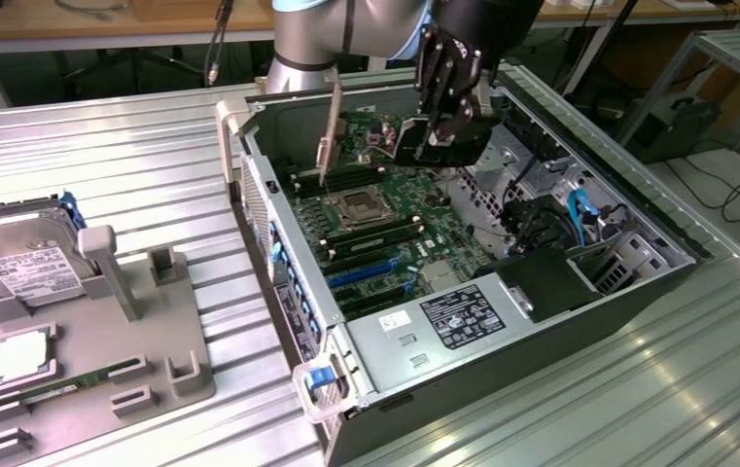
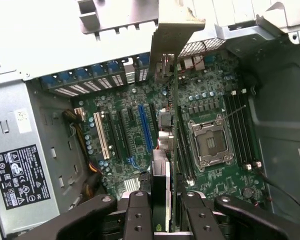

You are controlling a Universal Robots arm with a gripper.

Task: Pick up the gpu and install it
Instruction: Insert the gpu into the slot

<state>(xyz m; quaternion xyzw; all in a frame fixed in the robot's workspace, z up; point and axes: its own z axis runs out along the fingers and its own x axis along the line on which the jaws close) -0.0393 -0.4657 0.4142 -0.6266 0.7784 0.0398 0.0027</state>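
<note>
1 gpu [image 1: 424, 148], a thin black card, hangs clamped in the pincer [image 1: 454, 115] above the open computer case [image 1: 681, 263]. It is in the air over the motherboard [image 1: 383, 243] and not yet seated in any slot. Its long silvery bracket [image 1: 332, 136] is at the end away from the pincer, close to the case's slotted rear wall. In the wrist view the card shows edge-on, and the 2 fingers [image 2: 139, 215] are closed narrowly on its flat faces. Below it, the blue slot [image 2: 145, 127] lies to one side of the card's line and the CPU socket [image 2: 209, 142] to the other.

By its look the card should be light and stiff, yet fragile. It is a bare board with a fan and an exposed contact edge. The flat faces clear of the fan and contacts seem the sound place to grip, as it is gripped now. The thin bracket could snag on the rear wall.

Further out, the power supply [image 1: 461, 316] fills the case's near corner. The case stands on the ribbed metal tabletop [image 1: 123, 146]. Near the tabletop's edge at the exterior view's left, a grey fixture [image 1: 85, 292] carries a hard drive [image 1: 26, 263] and a memory stick [image 1: 78, 379].
</note>
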